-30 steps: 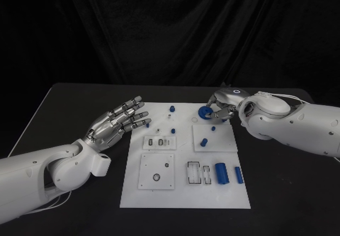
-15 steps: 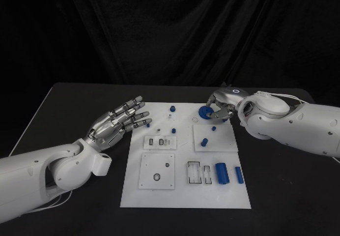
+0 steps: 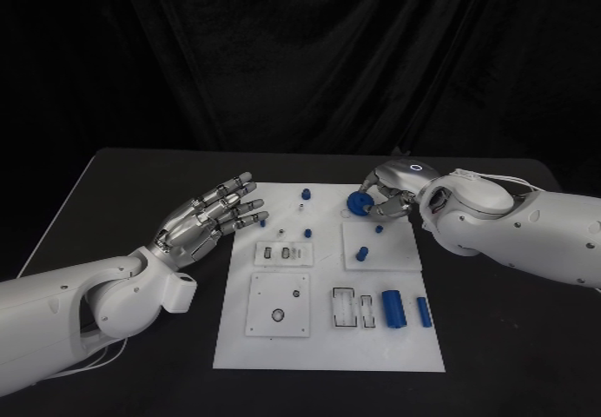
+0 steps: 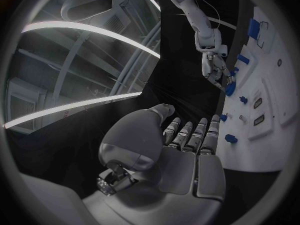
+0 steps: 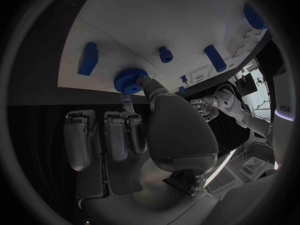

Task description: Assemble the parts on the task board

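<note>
Blue gear (image 3: 359, 202) is pinched by the right hand (image 3: 391, 193) above the far right part of the white task board (image 3: 328, 347) on the black desk (image 3: 125, 182), while the left hand (image 3: 207, 217) is held empty, fingers spread, beside the board's left edge.

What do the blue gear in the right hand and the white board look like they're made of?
Blue gear, held by the right hand: probably plastic, matte, evenly coloured, with moulded-looking teeth. Board: smooth white plate, likely plastic, though painted metal can't be ruled out.
</note>
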Controlling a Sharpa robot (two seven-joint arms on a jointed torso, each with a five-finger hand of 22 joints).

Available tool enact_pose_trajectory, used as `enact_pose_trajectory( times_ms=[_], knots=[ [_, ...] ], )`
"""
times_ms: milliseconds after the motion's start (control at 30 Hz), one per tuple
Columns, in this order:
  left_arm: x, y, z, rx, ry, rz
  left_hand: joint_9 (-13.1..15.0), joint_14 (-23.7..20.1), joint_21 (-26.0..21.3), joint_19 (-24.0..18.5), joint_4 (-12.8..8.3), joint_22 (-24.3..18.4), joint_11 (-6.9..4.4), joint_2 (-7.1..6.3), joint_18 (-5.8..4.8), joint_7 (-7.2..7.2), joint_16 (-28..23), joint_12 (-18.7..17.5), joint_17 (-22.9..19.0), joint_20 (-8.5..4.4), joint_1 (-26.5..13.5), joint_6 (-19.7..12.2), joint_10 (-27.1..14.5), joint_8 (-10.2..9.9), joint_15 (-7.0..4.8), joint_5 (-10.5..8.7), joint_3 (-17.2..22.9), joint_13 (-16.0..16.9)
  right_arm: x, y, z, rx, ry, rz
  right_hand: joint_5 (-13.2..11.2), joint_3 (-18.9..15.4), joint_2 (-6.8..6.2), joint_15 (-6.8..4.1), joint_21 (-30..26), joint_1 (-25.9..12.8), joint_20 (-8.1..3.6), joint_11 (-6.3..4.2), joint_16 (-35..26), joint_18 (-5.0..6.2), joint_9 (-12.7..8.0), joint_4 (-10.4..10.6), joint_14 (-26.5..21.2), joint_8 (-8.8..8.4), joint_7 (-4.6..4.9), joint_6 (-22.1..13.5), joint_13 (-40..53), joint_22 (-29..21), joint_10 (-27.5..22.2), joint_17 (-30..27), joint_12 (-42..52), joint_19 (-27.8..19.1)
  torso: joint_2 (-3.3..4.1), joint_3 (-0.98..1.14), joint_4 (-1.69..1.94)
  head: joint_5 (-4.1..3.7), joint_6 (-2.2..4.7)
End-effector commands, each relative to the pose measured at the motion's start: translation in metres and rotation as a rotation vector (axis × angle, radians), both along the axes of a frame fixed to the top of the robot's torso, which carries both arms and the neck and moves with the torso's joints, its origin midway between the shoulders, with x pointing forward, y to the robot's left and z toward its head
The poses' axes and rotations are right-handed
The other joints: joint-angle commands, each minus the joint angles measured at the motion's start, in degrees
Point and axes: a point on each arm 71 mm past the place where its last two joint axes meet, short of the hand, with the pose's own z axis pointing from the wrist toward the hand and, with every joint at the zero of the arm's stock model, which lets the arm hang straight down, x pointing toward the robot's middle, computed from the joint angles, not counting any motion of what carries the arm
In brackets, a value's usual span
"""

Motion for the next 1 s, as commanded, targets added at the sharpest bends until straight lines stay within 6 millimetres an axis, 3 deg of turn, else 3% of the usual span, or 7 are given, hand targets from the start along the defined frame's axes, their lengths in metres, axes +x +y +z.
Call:
enact_pose_trajectory(
  times_ms=[33,400,433,500,900,1000],
  knots=[
    [-0.002,0.003,0.009,-0.097,-0.095,0.023,-0.06,0.08,-0.17,-0.19,-0.05,-0.06,0.51,-0.12,-0.41,0.23,0.31,0.13,0.07,0.15,-0.51,-0.03,0.04,0.0,0.42,-0.11,0.3,0.06,-0.003,0.008,0.01,0.02,-0.037,0.024,-0.63,0.14,0.02,-0.33,0.23,-0.56,-0.33,-0.27,0.15,-0.57,17.85,0.36,5.91,7.46,-1.55,1.12,15.1,14.12,5.97,15.09,0.16,5.29,0.0,0.0,0.02,0.01,0.05],
    [0.0,0.0,0.008,-0.095,-0.092,0.019,-0.07,0.08,-0.18,-0.2,-0.05,-0.07,0.54,-0.13,-0.42,0.24,0.32,0.14,0.07,0.15,-0.54,-0.12,0.05,-0.02,0.43,-0.12,0.37,0.07,-0.01,0.042,0.017,0.031,-0.022,0.103,-3.93,0.34,-0.07,-0.33,0.29,-1.5,-0.36,-0.22,0.15,-0.61,18.74,0.73,5.91,7.49,-1.47,0.08,15.1,14.24,5.97,15.09,0.16,5.38,-0.01,-0.13,0.04,0.02,-0.09],
    [0.0,0.0,0.008,-0.095,-0.092,0.018,-0.08,0.05,-0.2,-0.23,-0.05,-0.08,0.56,-0.13,-0.43,0.24,0.3,0.13,0.06,0.15,-0.56,-0.13,0.04,-0.02,0.44,-0.12,0.41,0.06,-0.011,0.045,0.017,0.033,-0.022,0.11,-5.64,0.33,-0.01,-0.27,0.28,-1.76,-0.33,-0.15,0.15,-0.6,18.93,0.9,5.91,7.39,-1.38,-0.28,15.1,14.22,5.97,15.09,0.16,5.37,-0.02,-0.15,0.05,0.01,-0.09],
    [0.0,0.0,0.008,-0.095,-0.091,0.018,-0.08,0.05,-0.2,-0.24,-0.05,-0.08,0.57,-0.13,-0.44,0.24,0.3,0.13,0.06,0.15,-0.57,-0.13,0.04,-0.02,0.45,-0.12,0.43,0.06,-0.011,0.053,0.017,0.035,-0.021,0.124,-6.25,0.37,-0.02,-0.24,0.28,-1.8,-0.31,-0.12,0.15,-0.6,19.04,0.91,5.91,7.38,-1.36,-0.39,15.1,14.23,5.97,15.09,0.16,5.37,-0.03,-0.14,0.03,-0.03,-0.08],
    [0.0,-0.003,0.008,-0.096,-0.089,0.011,-0.08,0.05,-0.2,-0.24,-0.05,-0.08,0.57,-0.13,-0.44,0.24,0.3,0.13,0.06,0.15,-0.57,-0.13,0.04,-0.02,0.45,-0.12,0.43,0.06,-0.006,0.082,0.013,0.014,-0.006,0.167,-7.04,0.46,0.08,-0.23,0.23,-1.77,-0.28,-0.12,0.15,-0.58,19.2,0.9,5.91,7.39,-1.37,-0.46,15.1,14.15,5.97,15.09,0.16,5.31,0.06,-0.07,0.14,-0.29,0.01],
    [0.0,-0.003,0.008,-0.095,-0.089,0.01,-0.08,0.05,-0.2,-0.24,-0.05,-0.08,0.57,-0.13,-0.44,0.24,0.3,0.13,0.06,0.15,-0.57,-0.13,0.04,-0.02,0.45,-0.12,0.43,0.06,-0.004,0.086,0.012,0.012,-0.009,0.17,-7.2,0.51,0.11,-0.23,0.24,-1.7,-0.28,-0.14,0.15,-0.58,19.23,0.86,5.91,7.39,-1.39,-0.48,15.1,14.17,5.97,15.09,0.16,5.32,0.01,-0.08,0.0,-0.11,-0.05]
  ],
)
